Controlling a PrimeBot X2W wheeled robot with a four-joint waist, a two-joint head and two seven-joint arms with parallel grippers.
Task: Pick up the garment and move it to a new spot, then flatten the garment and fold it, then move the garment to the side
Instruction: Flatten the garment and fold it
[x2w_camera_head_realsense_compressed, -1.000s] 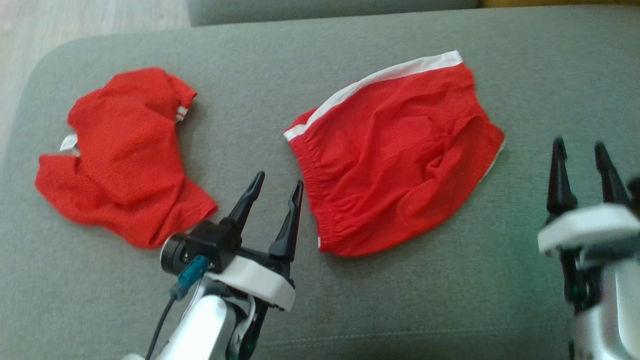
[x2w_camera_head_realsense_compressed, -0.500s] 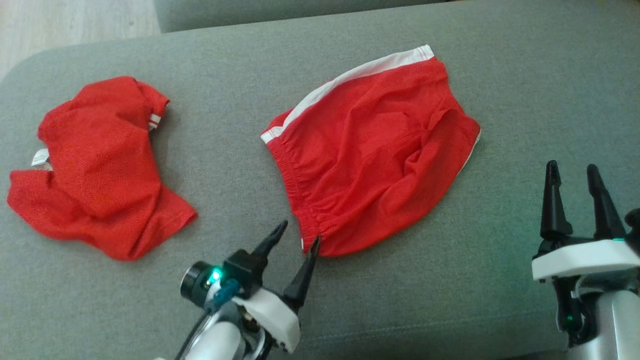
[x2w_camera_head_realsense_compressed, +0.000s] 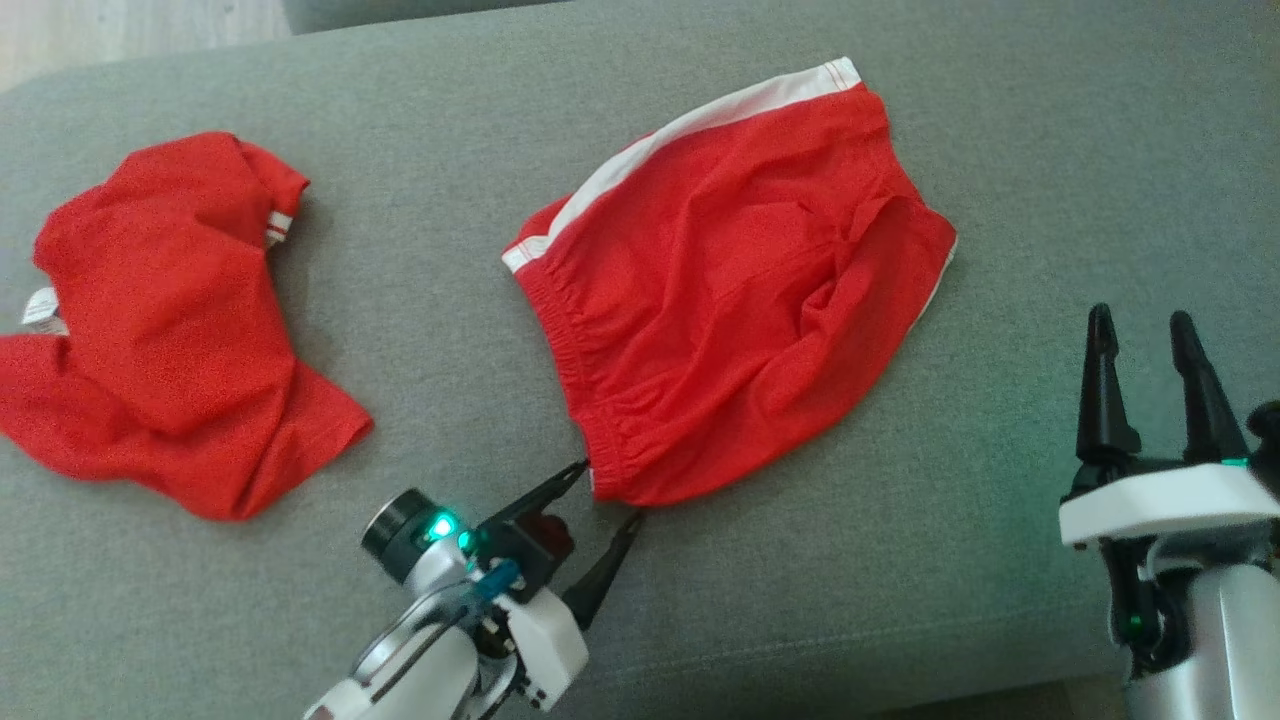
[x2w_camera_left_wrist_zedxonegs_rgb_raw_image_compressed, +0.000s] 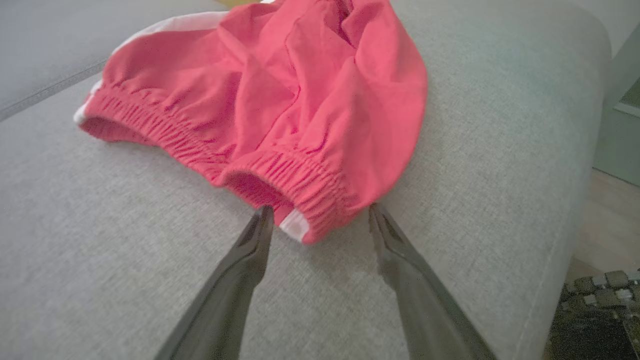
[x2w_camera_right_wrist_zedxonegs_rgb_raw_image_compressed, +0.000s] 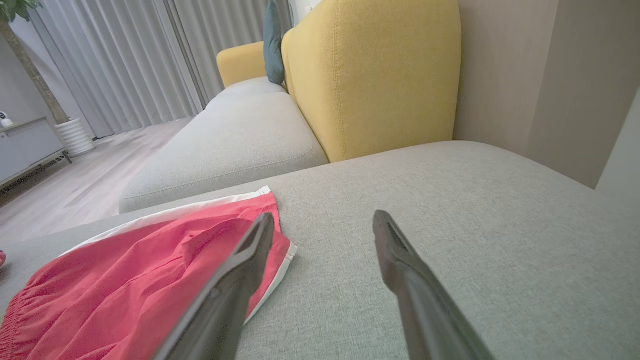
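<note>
Your red shorts (x2w_camera_head_realsense_compressed: 730, 290) lie spread on the grey cushion (x2w_camera_head_realsense_compressed: 420, 200), rumpled through the middle, with a white stripe (x2w_camera_head_realsense_compressed: 700, 120) along their far edge. Your left gripper (x2w_camera_head_realsense_compressed: 612, 490) sits at the near corner of the shorts, where the gathered waistband (x2w_camera_left_wrist_zedxonegs_rgb_raw_image_compressed: 295, 185) ends. Its jaws stand moderately wide, one fingertip on each side of that corner, and they are not clamped on the cloth. You cannot tell from the wrist view whether the tips touch the fabric or sit just beside it. Your right gripper (x2w_camera_head_realsense_compressed: 1140, 315) is off to the right of the shorts, clear of them, with fingers parted and nothing between them. To the left of the shorts, well apart from them, lies a crumpled red shirt (x2w_camera_head_realsense_compressed: 170, 330).
</note>
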